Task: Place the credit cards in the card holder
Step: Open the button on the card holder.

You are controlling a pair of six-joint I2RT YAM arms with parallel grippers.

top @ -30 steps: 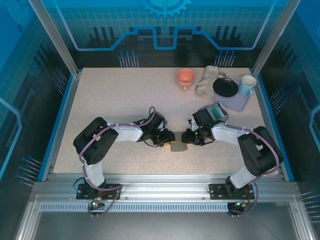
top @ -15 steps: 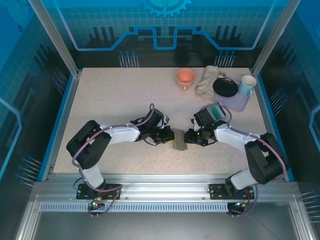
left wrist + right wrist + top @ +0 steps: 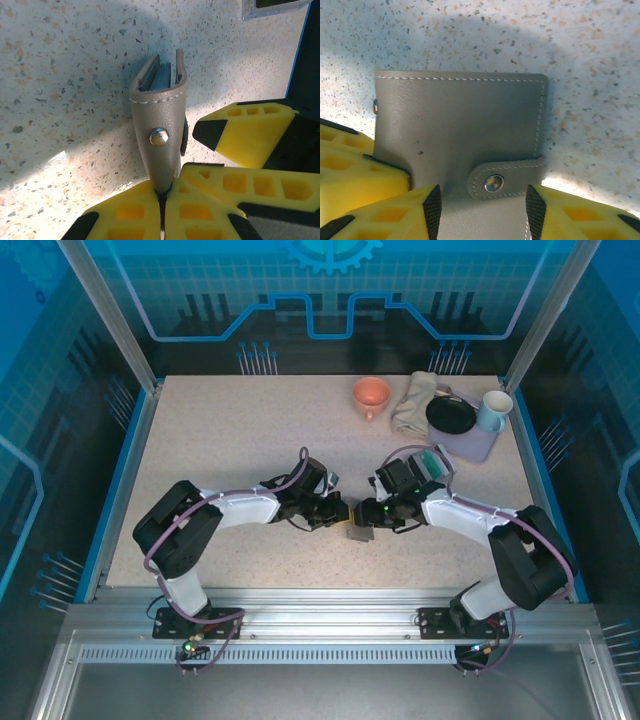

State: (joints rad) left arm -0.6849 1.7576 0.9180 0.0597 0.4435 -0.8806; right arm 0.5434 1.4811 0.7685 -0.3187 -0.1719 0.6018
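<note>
The grey leather card holder (image 3: 359, 531) is held up off the speckled table by my left gripper. In the left wrist view the card holder (image 3: 161, 125) shows edge-on, with thin bluish credit cards (image 3: 161, 76) tucked inside its top. My left gripper (image 3: 166, 194) is shut on its lower edge. My right gripper (image 3: 484, 202) is open, its fingers astride the snapped strap (image 3: 506, 180) on the flat face of the card holder (image 3: 460, 117). From above, the left gripper (image 3: 340, 513) and the right gripper (image 3: 367, 512) nearly meet.
At the back right stand an orange cup (image 3: 371, 395), a crumpled cloth (image 3: 412, 403), a black bowl (image 3: 451, 415) on a lavender box (image 3: 472, 447) and a pale blue mug (image 3: 493, 410). A clear case with teal-green contents (image 3: 432, 461) sits behind my right wrist.
My left gripper shut on the card holder's edge and rose. The right gripper's jaws have widened and it has shifted slightly left. The holder has risen from lying flat to being held off the table.
</note>
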